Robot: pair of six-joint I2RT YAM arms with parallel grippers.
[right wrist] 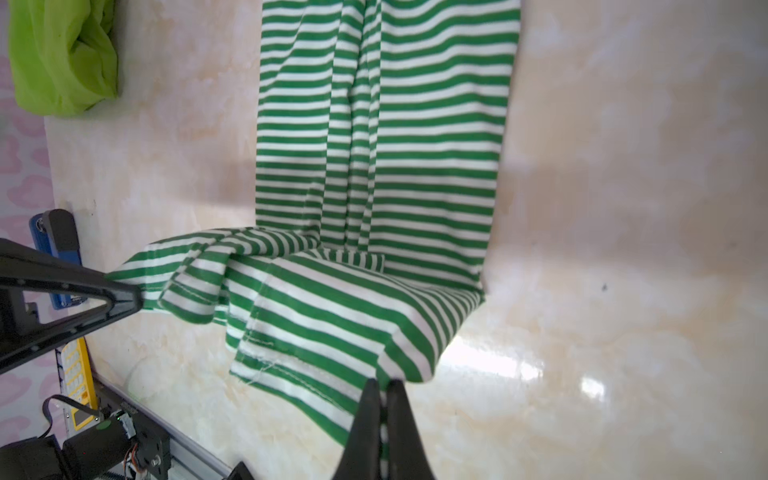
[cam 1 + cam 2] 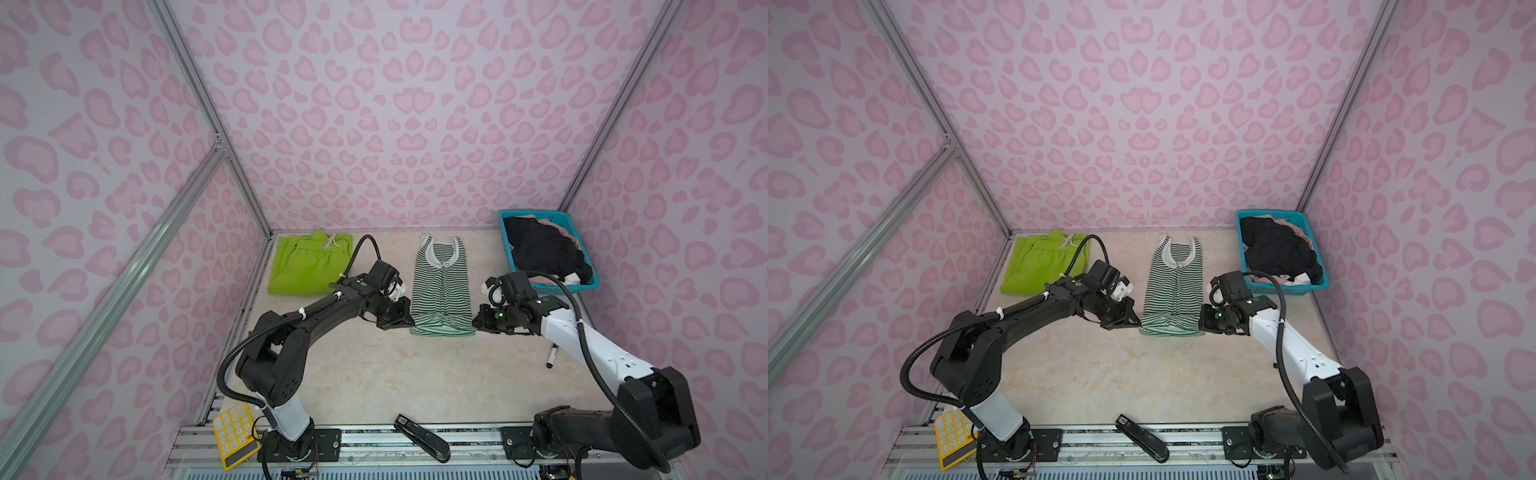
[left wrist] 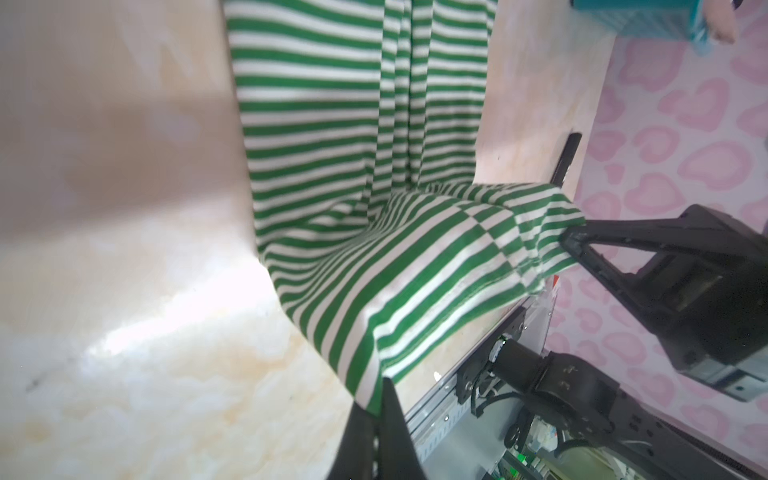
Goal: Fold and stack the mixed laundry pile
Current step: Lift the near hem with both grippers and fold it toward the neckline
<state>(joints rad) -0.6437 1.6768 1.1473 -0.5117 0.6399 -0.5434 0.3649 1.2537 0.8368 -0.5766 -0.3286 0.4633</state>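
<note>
Around, pink walls [image 2: 415,104]; tabletop [image 2: 395,374]; striped top [image 2: 440,282]

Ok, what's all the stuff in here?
Striped fabric top: one, green-and-white, table middle, hem lifted.
Elastic-waist shorts: one, lime-green, far left corner.
Plastic lattice basket: one, teal, far right corner.
Heaped clothes: count unclear, black and beige-pink, inside basket.
Calculator: one, yellow, front rail, left.
Stapler: one, black, front rail, middle.
Marker pen: one, black-and-white, beside right arm.
Marble-look tabletop: one, beige, under everything.
Left gripper: one, black, shut on top's left corner.
Right gripper: one, black, shut on top's right corner.
</note>
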